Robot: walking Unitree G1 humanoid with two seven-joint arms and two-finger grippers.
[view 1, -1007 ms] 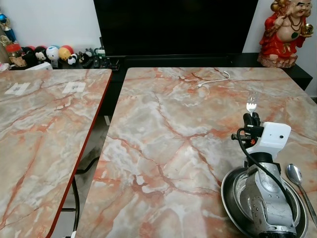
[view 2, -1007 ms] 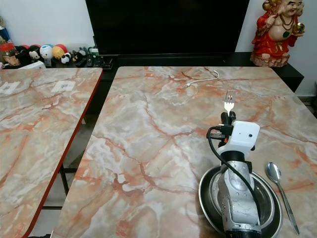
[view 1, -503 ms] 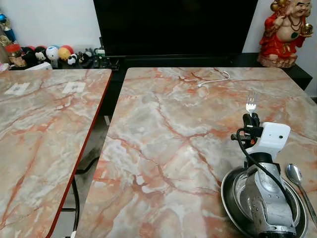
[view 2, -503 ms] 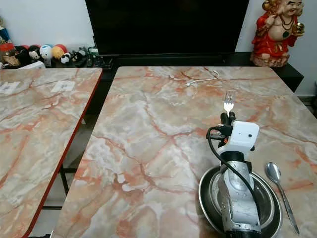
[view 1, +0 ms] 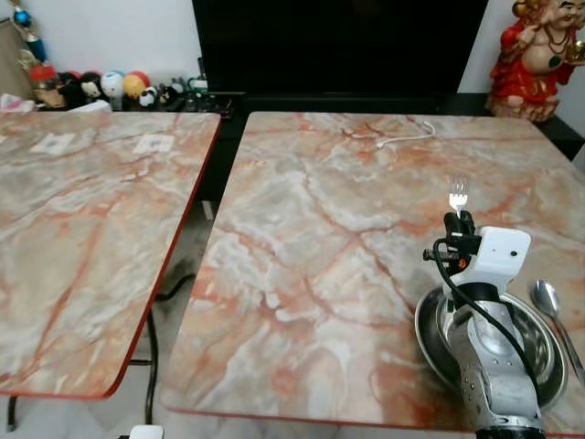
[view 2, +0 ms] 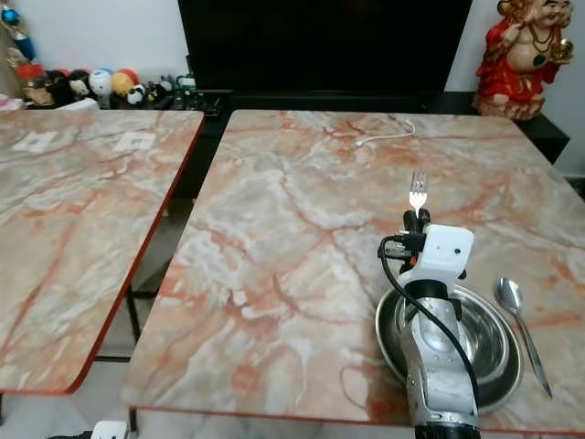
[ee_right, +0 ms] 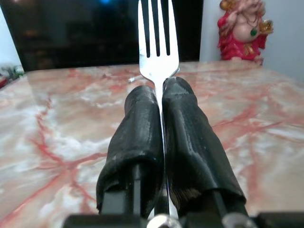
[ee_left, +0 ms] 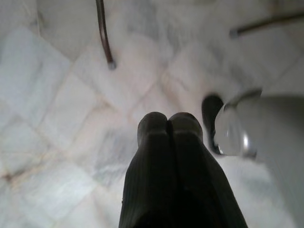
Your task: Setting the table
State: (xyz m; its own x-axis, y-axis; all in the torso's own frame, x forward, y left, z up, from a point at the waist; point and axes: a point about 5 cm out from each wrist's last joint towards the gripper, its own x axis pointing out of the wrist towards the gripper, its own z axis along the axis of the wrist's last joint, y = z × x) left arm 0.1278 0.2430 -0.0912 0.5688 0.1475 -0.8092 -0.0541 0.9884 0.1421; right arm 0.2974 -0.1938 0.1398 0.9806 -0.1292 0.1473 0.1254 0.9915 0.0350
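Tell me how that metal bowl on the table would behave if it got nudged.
The bowl looks like thin polished steel, so probably light and stiff. On the smooth marble table it would likely slide rather than tip, given its wide, shallow shape, and might knock the spoon lying beside it.

Fork (ee_right: pixel 158 45) handle buried between right tool (ee_right: pixel 162 92) fingers, bowl (view 2: pixel 498 352) partly covered by the arm, spoon (view 1: pixel 551 306) handle cut off at frame edge, left wrist floor (ee_left: pixel 57 123) blurred.

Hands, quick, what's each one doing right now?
Left hand: closed, holding nothing, hanging over the floor.
Right hand: closed on the shiny silver metal fork, tines pointing forward.
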